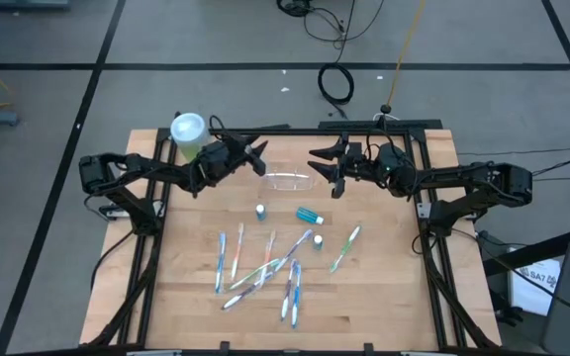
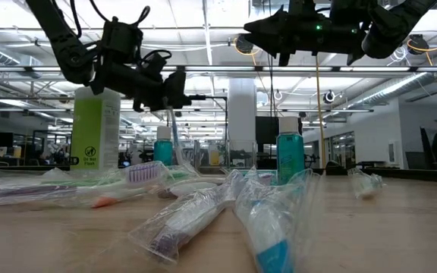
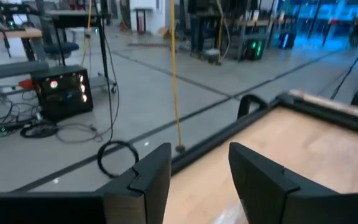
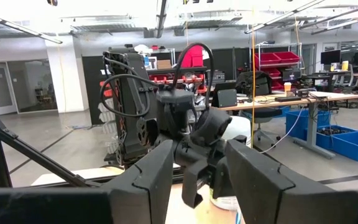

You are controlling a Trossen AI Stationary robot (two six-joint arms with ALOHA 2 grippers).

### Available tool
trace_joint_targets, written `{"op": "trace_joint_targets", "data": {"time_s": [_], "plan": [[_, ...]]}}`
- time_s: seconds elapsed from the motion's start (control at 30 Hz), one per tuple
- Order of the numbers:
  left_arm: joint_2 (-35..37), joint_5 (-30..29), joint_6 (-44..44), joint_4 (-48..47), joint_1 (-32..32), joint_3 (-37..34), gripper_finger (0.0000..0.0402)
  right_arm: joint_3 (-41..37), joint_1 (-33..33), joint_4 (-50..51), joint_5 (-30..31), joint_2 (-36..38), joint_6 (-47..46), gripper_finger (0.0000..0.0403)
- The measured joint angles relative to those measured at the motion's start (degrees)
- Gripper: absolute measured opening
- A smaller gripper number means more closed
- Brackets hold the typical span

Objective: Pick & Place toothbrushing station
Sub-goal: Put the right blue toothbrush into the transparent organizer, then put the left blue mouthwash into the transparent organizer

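Clear toothbrush holder (image 1: 288,181) lies between grippers. Left gripper (image 1: 257,158) part open, empty; right gripper (image 1: 321,162) parted, empty. Holder looks light, stiff, slippery: pinch rim.

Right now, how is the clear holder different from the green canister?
The holder is transparent and colourless; the canister is green with a white lid. The holder sits mid-table between the left gripper and right gripper; the canister stands at the far left corner behind the left arm. Both rest on the table, unheld.
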State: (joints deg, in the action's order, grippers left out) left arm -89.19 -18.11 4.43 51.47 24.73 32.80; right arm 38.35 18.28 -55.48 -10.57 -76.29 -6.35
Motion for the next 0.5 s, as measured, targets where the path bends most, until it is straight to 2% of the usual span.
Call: {"op": "trace_joint_targets", "data": {"time_s": [0.13,0.27,0.5], "plan": [[-0.02,-0.07,-1.27,-0.18,-0.04,0.31,0.0171,0.00,0.00,0.00,0.00,0.00,0.00,0.0141],[0.53,-2.73,-3.37,-0.48,0.00,0.31,0.0171,0.00,0.00,0.02,0.00,0.00,0.00,0.0141],[7.88,-2.73,-4.79,-3.06,-1.09,0.35,0.0171,0.00,-0.01,0.02,-0.02,0.00,0.00,0.0141]]}}
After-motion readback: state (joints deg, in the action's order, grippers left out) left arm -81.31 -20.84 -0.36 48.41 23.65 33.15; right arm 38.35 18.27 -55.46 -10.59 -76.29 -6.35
